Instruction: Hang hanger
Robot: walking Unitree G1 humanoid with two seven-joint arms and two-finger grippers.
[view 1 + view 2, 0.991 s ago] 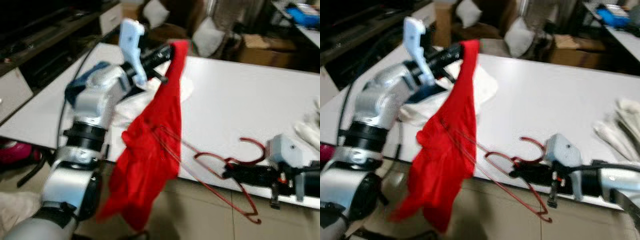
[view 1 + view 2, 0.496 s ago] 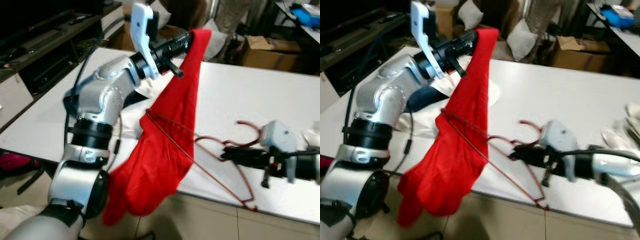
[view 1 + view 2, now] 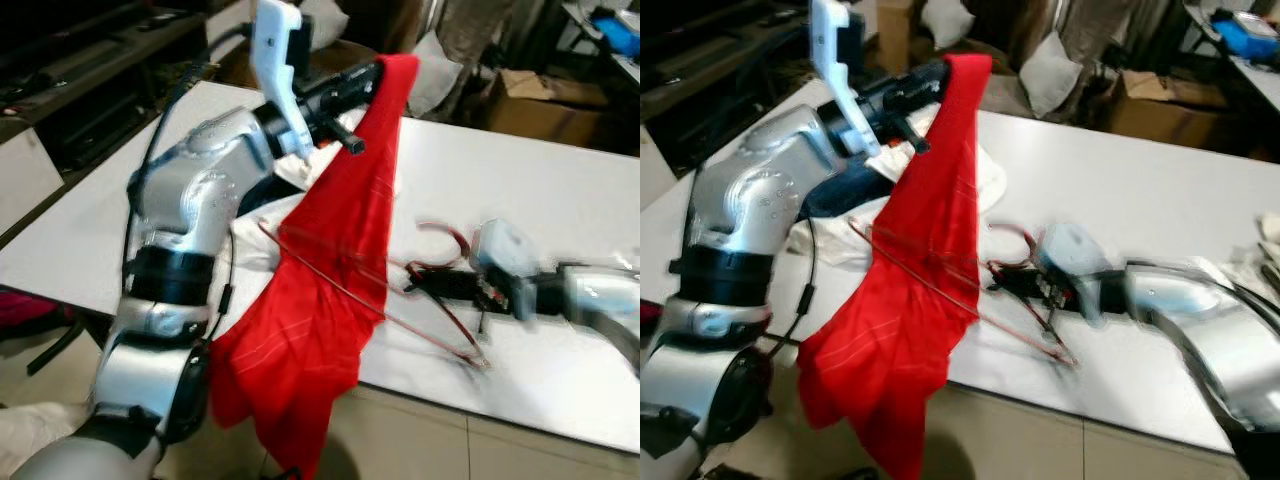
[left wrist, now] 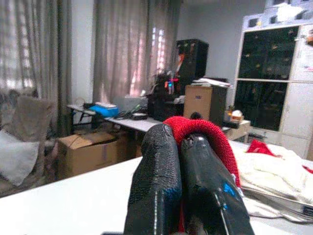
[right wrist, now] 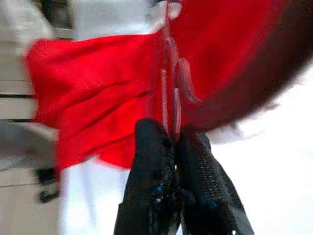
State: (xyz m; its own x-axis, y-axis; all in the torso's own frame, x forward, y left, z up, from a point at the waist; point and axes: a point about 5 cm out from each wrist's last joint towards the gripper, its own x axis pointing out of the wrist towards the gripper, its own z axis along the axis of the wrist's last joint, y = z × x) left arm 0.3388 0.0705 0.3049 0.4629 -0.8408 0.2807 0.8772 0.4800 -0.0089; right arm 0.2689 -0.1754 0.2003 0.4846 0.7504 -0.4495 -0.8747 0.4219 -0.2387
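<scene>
The red wire hanger (image 3: 400, 300) lies low over the white table (image 3: 540, 190), its hook curling up near the right gripper (image 3: 420, 285) and one long wire running left into the red garment (image 3: 320, 300). The right gripper's two black fingers (image 5: 161, 166) are pressed together on the hanger's thin red wire, seen in the right wrist view with red cloth just beyond the fingertips. The right arm is blurred in the head views.

The red garment hangs from the left gripper (image 3: 375, 75), which is raised above the table's near-left part; the cloth drapes down past the table edge toward the floor. In the left wrist view the left gripper's fingers (image 4: 156, 181) are clamped on a fold of the red knit fabric.

Under the left arm, white cloth (image 3: 985, 185) and a dark blue piece (image 3: 845, 195) lie on the table. Beyond the table stand a cardboard box (image 3: 545, 95) and pale cushions (image 3: 440, 60)
</scene>
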